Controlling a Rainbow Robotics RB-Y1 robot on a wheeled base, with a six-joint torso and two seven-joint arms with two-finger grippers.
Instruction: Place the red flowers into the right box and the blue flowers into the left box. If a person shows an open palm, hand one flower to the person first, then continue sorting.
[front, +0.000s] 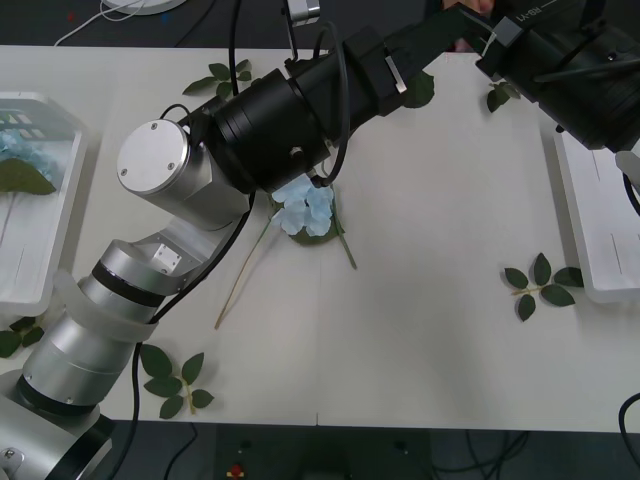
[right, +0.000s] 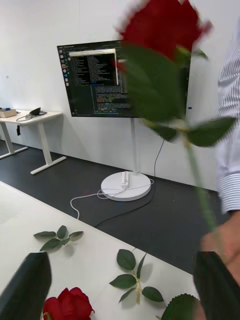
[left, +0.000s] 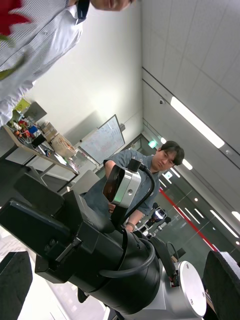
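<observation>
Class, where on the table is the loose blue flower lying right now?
In the front view the blue flower lies near the middle of the table, partly under the left arm's black forearm, its stem running down toward the robot's left.

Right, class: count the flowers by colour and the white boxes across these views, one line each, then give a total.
Red flowers: 2, one raised, one lying on the table
Blue flowers: 2, one in the left box, one on the table
White boxes: 2, the left box and the right box
Total: 6
</observation>
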